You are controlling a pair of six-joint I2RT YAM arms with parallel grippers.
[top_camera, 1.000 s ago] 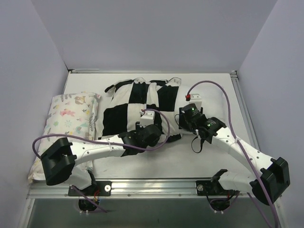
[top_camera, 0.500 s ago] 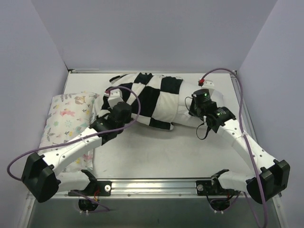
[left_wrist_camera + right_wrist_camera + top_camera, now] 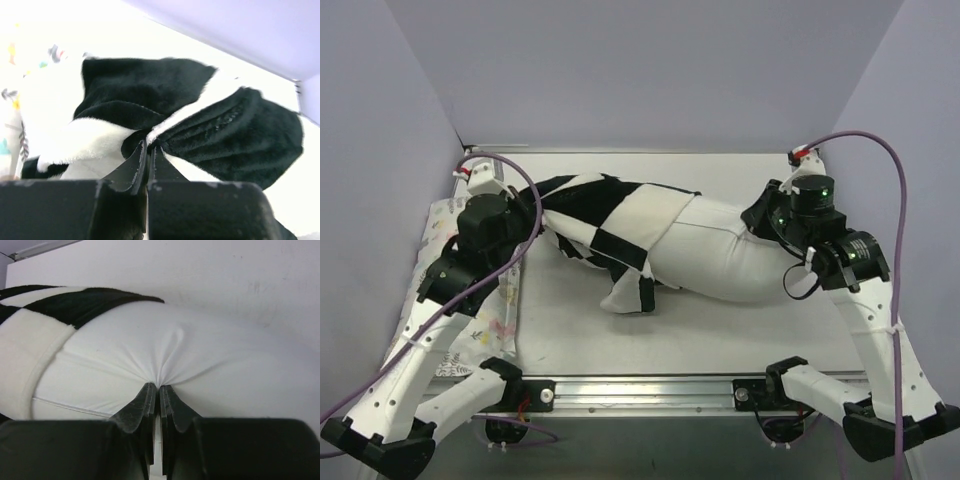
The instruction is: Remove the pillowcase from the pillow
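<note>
The black-and-white checkered pillowcase [image 3: 605, 215] is stretched across the table, still over the left end of the plain white pillow [image 3: 720, 255]. The pillow's right half is bare. My left gripper [image 3: 532, 222] is shut on the pillowcase's left end; in the left wrist view the fabric [image 3: 200, 125] bunches at my fingertips [image 3: 149, 146]. My right gripper [image 3: 763, 215] is shut on the pillow's right end; in the right wrist view the white cloth [image 3: 165, 355] puckers at the fingertips [image 3: 159, 387]. The checkered edge [image 3: 60, 305] shows there at the left.
A smaller floral-print pillow [image 3: 490, 305] lies along the table's left side under my left arm. Grey walls stand left, right and behind. The metal rail [image 3: 640, 388] runs along the near edge.
Both arms have swung outward, left gripper to the far left, right gripper to the far right. The pillowcase has slid left, baring the pillow's right half.
</note>
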